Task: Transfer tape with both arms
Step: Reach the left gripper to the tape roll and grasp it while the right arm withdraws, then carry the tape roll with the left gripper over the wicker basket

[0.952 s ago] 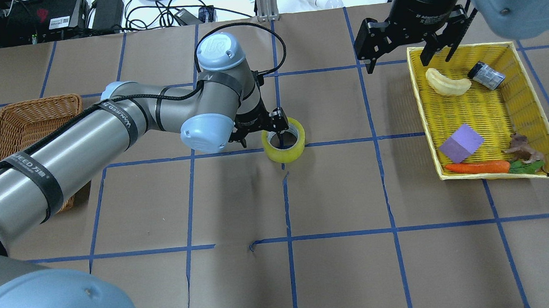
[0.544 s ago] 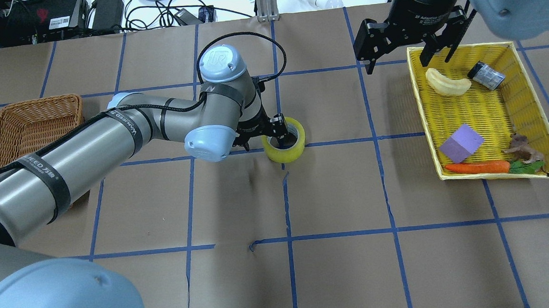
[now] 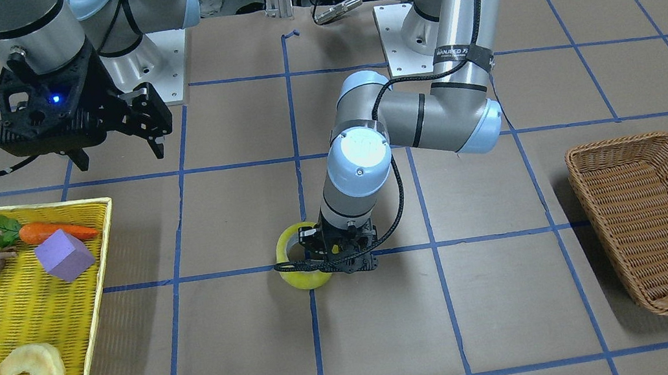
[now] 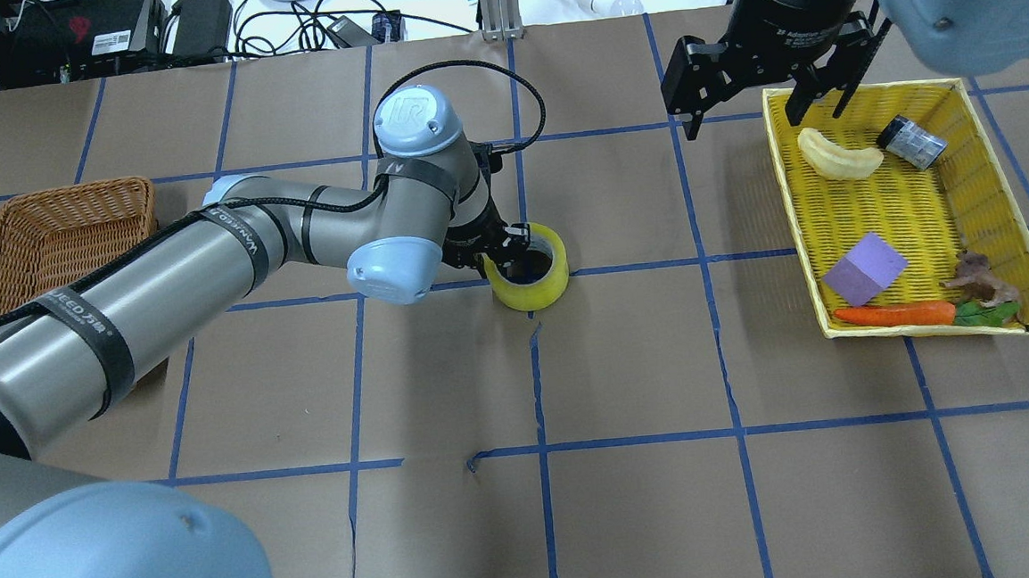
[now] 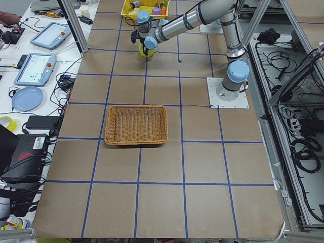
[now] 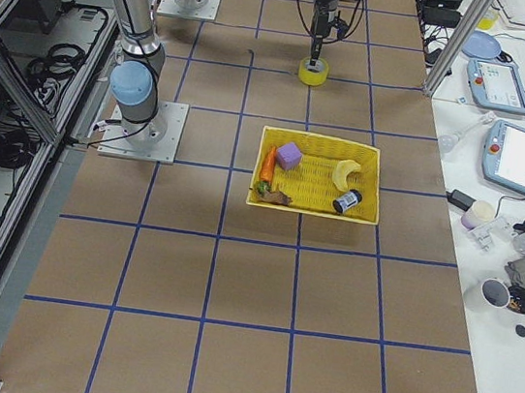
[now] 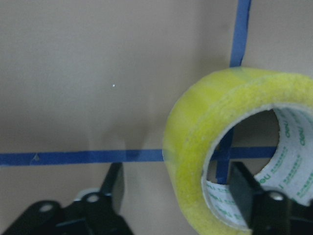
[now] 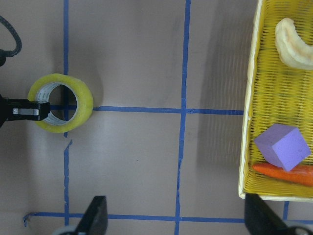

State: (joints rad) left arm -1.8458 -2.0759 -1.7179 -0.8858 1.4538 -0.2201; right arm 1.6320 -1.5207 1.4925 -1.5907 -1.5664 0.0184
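The yellow tape roll (image 4: 532,281) lies flat on the brown table at a crossing of blue lines, also in the front view (image 3: 297,276) and the right wrist view (image 8: 61,103). My left gripper (image 4: 507,255) is down at the roll, closing. It straddles the roll's wall: one finger (image 7: 244,193) is inside the core, the other finger (image 7: 113,185) is outside with a small gap to the tape (image 7: 195,147). My right gripper (image 4: 758,106) is open and empty, held high over the far left corner of the yellow tray.
The yellow tray (image 4: 921,210) at the right holds a banana piece (image 4: 839,155), a purple cube (image 4: 865,267), a carrot (image 4: 893,314), a grey cylinder (image 4: 912,141) and a small figure. A brown wicker basket (image 4: 47,237) stands at the left.
My left gripper has sunk lower over the tape's near wall, one finger going deeper into the core; the roll shifted slightly. The right arm has not moved.
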